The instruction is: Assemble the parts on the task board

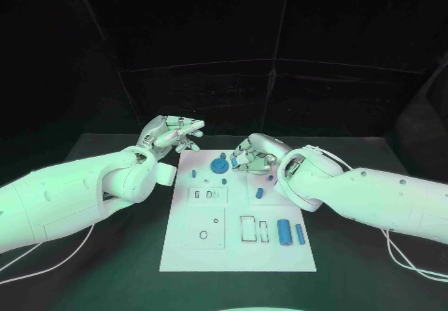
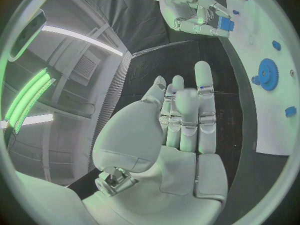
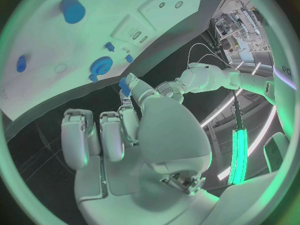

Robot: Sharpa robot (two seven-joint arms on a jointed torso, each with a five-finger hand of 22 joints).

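The white task board [image 1: 238, 256] lies in the middle of the black table. A blue gear [image 1: 219, 166] stands near its far edge, with small blue parts [image 1: 259, 192] close by and two blue cylinders [image 1: 283, 231] toward the near right. My right hand [image 1: 252, 155] hovers over the far middle of the board, beside the gear. It pinches a small blue part [image 2: 225, 24] at its fingertips, and the same part [image 3: 125, 86] shows in the right wrist view. My left hand [image 1: 171, 135] is raised above the board's far left corner, fingers [image 2: 203, 92] stretched out and holding nothing.
The board carries a square recessed plate [image 1: 204, 228] at the near left and rectangular slots [image 1: 250, 228] beside the cylinders. Bare black table [image 1: 112, 259] lies on both sides of the board. A thin cable [image 1: 406, 262] runs under my right arm.
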